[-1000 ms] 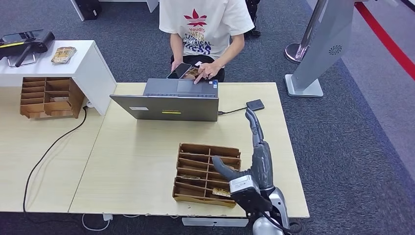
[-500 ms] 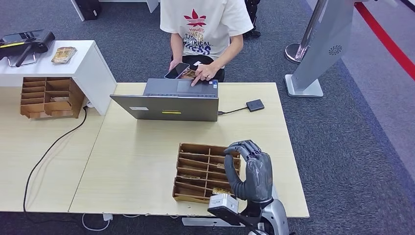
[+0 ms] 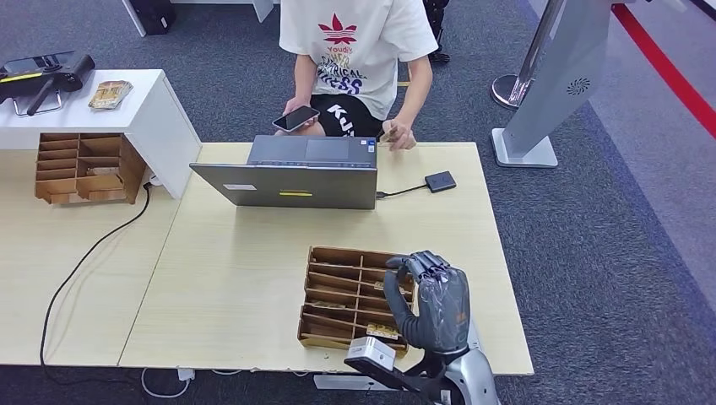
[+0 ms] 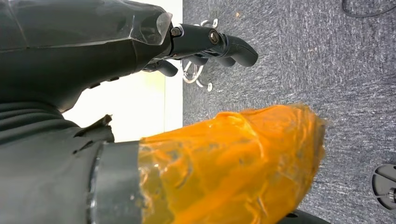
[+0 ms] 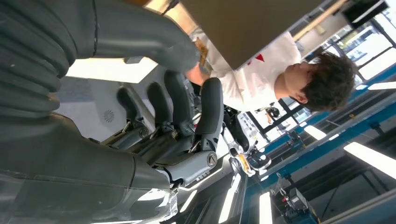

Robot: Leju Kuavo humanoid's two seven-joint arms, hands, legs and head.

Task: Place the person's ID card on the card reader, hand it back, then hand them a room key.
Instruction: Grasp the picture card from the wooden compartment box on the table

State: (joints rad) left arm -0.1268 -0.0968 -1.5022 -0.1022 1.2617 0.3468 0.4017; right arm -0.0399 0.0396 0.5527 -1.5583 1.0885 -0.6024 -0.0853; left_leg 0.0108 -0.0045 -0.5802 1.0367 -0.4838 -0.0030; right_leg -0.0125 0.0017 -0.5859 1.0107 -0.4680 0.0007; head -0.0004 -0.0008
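My right hand (image 3: pixel 432 305) hovers over the right side of the wooden key tray (image 3: pixel 338 291) near the table's front edge, fingers curled in and holding nothing; its curled fingers (image 5: pixel 205 112) are bare in the right wrist view too. The black card reader (image 3: pixel 440 180) lies on the table right of the laptop (image 3: pixel 295 173), joined to it by a cable. The person (image 3: pixel 355 42) sits behind the laptop with a phone (image 3: pixel 295 118) in one hand. Their other hand (image 3: pixel 398 135) is at the far table edge with what looks like a small card. My left hand (image 4: pixel 210 42) hangs above the carpet, holding nothing.
A second wooden tray (image 3: pixel 80 169) stands at the far left beside a white cabinet (image 3: pixel 160 118) that carries a dark device (image 3: pixel 42 72) and a card stack (image 3: pixel 110 93). A black cable (image 3: pixel 93 245) crosses the left table. A grey stand (image 3: pixel 557 84) is on the floor at the right.
My right hand's fingers have curled in slightly, and it has come down a little over the tray. The person's hand has left the laptop for the far table edge to its right.
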